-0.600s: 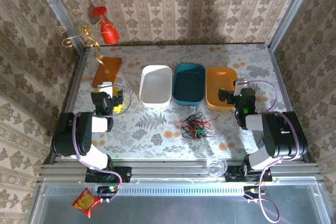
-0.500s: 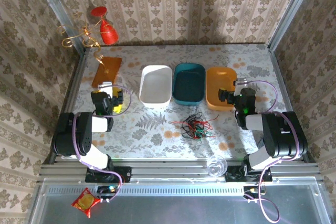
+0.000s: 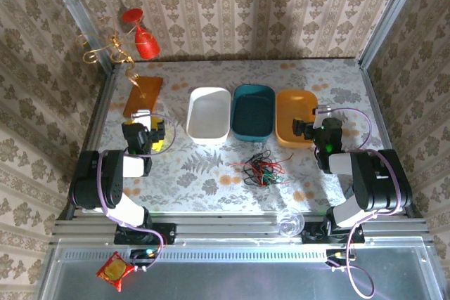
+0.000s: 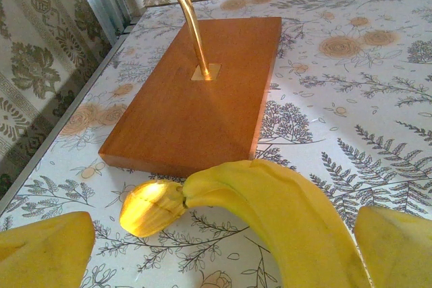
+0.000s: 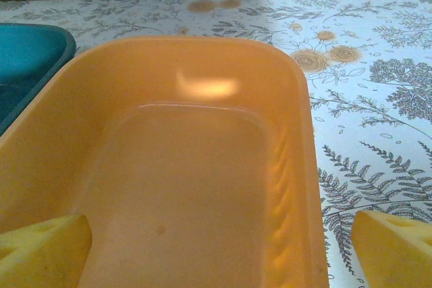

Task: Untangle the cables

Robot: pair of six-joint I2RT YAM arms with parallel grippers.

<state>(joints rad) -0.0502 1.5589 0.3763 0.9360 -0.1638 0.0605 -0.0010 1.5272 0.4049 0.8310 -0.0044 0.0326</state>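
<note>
The cables [image 3: 261, 171] form a small loose tangle of red, black and green wires on the patterned table, front of centre, between the two arms. My left gripper [image 3: 149, 135] hovers at the left side, well away from the tangle. Its yellow fingers [image 4: 42, 247] stand wide apart and open, and a banana [image 4: 270, 210] lies on the table between them without touching them. My right gripper [image 3: 302, 130] is open over the orange tub [image 5: 189, 187], with nothing between its yellow fingertips [image 5: 395, 247]. Neither gripper touches the cables.
A white tub [image 3: 209, 113], a teal tub [image 3: 252, 112] and the orange tub [image 3: 294, 114] stand in a row behind the tangle. A wooden board [image 4: 196, 92] with a curly golden wire sits at the back left. A clear glass [image 3: 289, 223] rests at the front edge.
</note>
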